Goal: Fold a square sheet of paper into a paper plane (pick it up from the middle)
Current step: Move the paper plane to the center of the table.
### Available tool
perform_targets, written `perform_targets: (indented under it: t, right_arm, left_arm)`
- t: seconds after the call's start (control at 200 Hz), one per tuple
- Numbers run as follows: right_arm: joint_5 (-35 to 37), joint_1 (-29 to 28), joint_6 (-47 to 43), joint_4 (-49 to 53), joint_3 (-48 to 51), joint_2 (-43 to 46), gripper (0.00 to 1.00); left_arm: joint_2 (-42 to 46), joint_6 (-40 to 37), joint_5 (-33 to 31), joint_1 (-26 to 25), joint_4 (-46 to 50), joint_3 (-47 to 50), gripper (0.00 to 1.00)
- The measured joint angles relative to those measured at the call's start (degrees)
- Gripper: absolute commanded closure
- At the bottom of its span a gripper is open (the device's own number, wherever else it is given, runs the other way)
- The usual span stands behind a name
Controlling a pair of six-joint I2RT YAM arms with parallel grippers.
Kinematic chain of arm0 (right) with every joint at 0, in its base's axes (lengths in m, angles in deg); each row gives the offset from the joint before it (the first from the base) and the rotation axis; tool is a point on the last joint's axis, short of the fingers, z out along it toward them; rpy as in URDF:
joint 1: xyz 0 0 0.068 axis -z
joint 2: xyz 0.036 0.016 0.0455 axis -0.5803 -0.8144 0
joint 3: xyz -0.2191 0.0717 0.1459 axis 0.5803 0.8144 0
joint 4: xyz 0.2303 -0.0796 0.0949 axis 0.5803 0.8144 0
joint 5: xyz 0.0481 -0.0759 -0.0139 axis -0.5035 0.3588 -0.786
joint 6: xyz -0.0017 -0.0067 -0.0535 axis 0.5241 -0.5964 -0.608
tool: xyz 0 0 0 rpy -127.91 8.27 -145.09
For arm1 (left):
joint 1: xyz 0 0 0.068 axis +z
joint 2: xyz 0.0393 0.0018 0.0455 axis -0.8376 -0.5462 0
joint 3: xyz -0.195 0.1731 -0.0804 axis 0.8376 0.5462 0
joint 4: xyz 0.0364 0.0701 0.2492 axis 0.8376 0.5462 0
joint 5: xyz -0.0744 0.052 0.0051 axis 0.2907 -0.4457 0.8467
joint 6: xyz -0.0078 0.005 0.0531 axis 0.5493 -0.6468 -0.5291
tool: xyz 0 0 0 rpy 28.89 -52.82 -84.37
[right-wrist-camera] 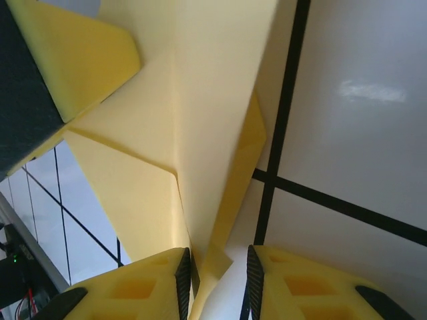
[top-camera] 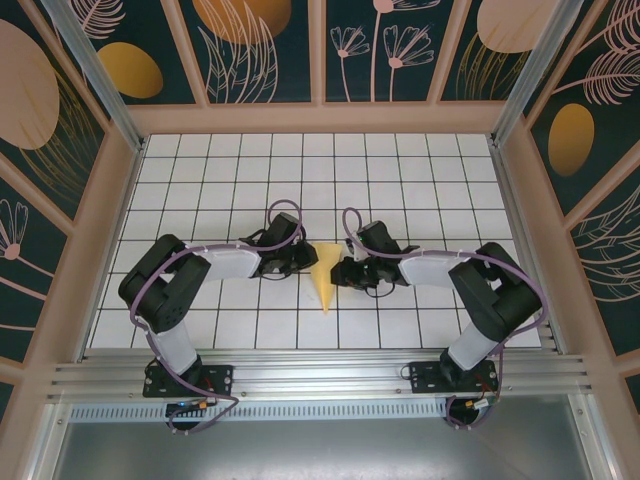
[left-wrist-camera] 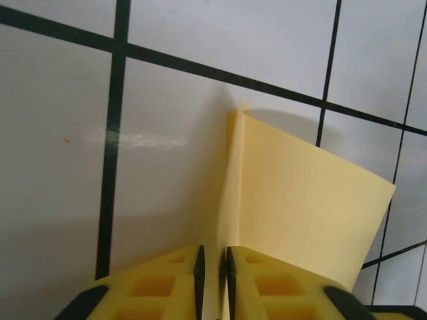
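White tiles ruled with dark lines cover the table [top-camera: 420, 190], and standing here you see both arms reach in towards its middle, the left arm [top-camera: 175, 285] from one side and the right arm [top-camera: 490, 295] from the other. Between them lies the pale yellow paper plane [top-camera: 323, 285], a slim dart with its point towards the arms' bases and its broad end up between the two wrists.

Most of the folding looks done to me: the square is gone, the sides taper to a nose, and the right wrist view shows stacked diagonal layers and a sharp centre crease. What I judge is left is the finishing, meaning pressing the ridge and setting the wings level (one flap stands up off the tiles in the left wrist view).

The left gripper [left-wrist-camera: 213, 257] has its yellow pads drawn almost together, with a sliver of the paper's folded edge standing, not yet pinched, in the narrow slot between them. The right gripper [right-wrist-camera: 217, 260] stands with its jaws apart. The paper's tail edge sits inside the gap, lying against one pad with clear daylight before the other, so it brackets the paper rather than clamps it.
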Motion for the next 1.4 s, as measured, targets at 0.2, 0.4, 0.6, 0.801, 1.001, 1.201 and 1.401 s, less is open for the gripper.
perform_targets:
  t: [0.2, 0.4, 0.6, 0.801, 1.001, 1.201, 1.401]
  right_arm:
    - [2.8, -1.2, 1.3, 1.8, -2.4, 0.9, 0.66]
    - [3.2, -2.2, 2.6, 2.2, -3.2, 0.8, 0.66]
    - [3.4, -4.1, 2.8, 2.5, -4.5, -0.9, 0.66]
    - [4.5, -4.9, 2.8, 3.3, -5.7, -2.7, 0.69]
    - [9.3, -7.4, 2.7, 8.8, -10.2, -4.5, 0.92]
    - [20.6, -9.0, 1.2, 21.6, -19.8, -4.9, 0.96]
    - [29.0, -7.6, -0.5, 29.5, -28.1, -7.4, 0.90]
  left_arm:
    - [0.0, 0.0, -0.2, 0.0, 0.0, 0.0, 0.90]
    - [0.0, 0.0, -0.2, 0.0, 0.0, 0.0, 0.91]
    - [0.0, 0.0, -0.2, 0.0, -0.1, 0.1, 0.92]
    - [0.0, 0.0, -0.2, 0.0, -0.2, 0.1, 0.92]
    - [0.1, 0.1, -0.2, 0.0, -0.9, 0.3, 0.87]
    - [6.7, 1.1, -2.7, 0.0, -1.3, 2.9, 0.55]
    - [16.2, 1.5, -9.1, -0.1, -0.8, 3.7, 0.53]
